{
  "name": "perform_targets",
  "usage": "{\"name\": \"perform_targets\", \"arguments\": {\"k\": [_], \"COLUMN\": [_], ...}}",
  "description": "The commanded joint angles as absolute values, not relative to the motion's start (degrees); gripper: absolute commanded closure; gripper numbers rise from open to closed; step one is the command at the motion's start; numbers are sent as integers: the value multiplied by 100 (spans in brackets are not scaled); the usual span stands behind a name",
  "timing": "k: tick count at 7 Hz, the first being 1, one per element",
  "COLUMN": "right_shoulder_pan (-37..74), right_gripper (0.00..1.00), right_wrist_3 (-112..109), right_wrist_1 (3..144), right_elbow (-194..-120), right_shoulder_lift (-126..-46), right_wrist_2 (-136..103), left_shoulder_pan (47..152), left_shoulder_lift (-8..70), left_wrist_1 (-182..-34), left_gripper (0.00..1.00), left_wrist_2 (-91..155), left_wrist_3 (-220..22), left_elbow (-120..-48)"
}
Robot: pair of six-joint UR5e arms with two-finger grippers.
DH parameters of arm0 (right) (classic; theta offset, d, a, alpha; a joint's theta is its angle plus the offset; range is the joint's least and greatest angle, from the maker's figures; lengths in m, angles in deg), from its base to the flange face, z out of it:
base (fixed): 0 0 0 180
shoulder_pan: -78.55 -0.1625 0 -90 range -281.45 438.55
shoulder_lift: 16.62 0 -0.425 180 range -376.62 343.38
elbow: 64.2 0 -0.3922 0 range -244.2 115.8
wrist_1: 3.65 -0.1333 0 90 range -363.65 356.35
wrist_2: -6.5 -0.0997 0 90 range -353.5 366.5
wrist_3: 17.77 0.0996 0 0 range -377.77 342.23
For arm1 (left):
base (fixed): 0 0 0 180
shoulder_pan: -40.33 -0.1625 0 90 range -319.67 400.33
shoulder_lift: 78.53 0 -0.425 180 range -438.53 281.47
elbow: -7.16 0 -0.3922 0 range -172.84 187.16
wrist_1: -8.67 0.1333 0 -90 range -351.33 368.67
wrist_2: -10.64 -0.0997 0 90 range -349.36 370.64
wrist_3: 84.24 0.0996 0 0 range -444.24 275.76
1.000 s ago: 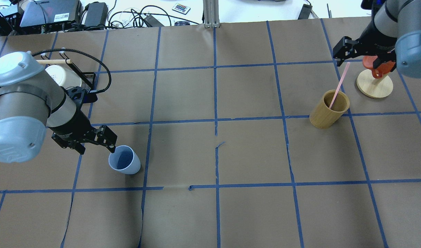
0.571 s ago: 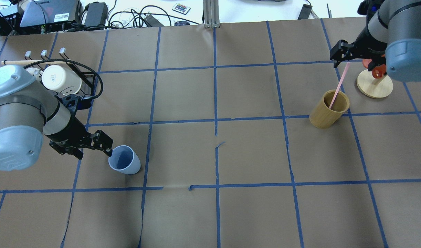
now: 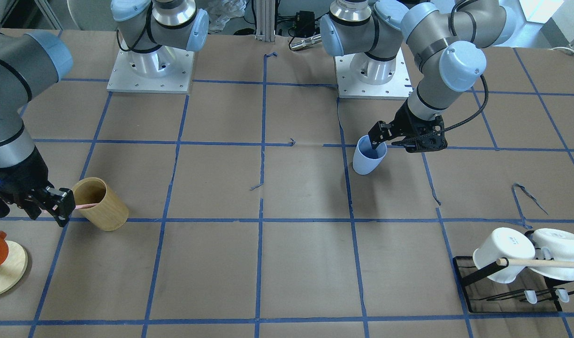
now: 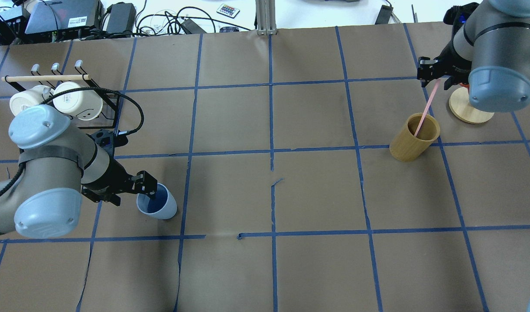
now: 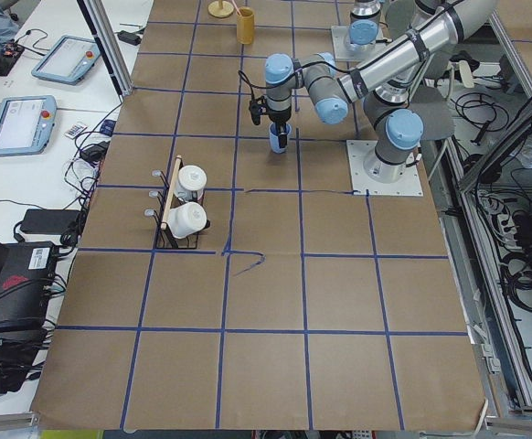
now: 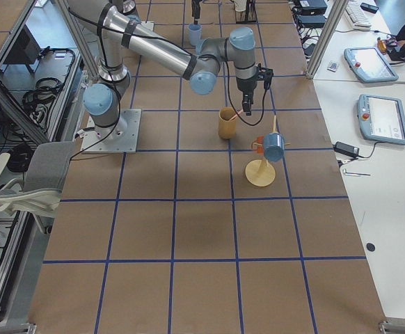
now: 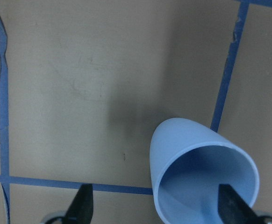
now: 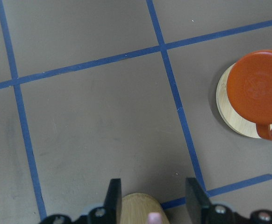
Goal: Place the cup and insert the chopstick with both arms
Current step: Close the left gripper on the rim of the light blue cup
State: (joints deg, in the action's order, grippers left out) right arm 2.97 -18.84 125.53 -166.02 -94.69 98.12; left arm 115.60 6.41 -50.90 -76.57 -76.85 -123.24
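While my left pincer (image 4: 148, 190) stood spread astride the cup (image 4: 164, 209) rim at lower left and my right pincer (image 4: 436, 76) spread round the chopstick (image 4: 426, 108), an off-centre squeeze could have knocked either askew.

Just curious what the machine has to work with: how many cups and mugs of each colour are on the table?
Light blue plastic cup: 1
White cups on the black wire rack: 2
Orange mug on the round wooden stand: 1
Darker blue mug on that stand (exterior right view only): 1
Tan bamboo cylinder cup: 1
Total: 6
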Motion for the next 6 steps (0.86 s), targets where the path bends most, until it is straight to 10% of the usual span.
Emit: {"name": "perform_targets", "arguments": {"k": [1,2,3,6], "right_shoulder_pan": [297,297,297,297], "right_gripper": [67,69,72,98], "right_wrist_3": [-1883,-1891,-1891,-1891], "right_wrist_1": [12547,12546,12546,12520], "right_elbow": [-16589,-16589,-16589,-16563], "right_shoulder_lift": [-9467,-9467,-9467,-9493], "right_wrist_2": [9791,9617,9598,9598], "left_shoulder_pan": [11566,11566,11566,11609], "left_shoulder_lift": [638,638,646,638], "left_wrist_1": [-4688,-4679,-4662,-4635], "left_gripper": [0,24,99,100], "left_wrist_2": [-7673,-7664,-7647,-7585], "left_wrist_3": [-7634,-7581,-7572,-7685], "left_elbow": [-12696,-12696,-12670,-12478]}}
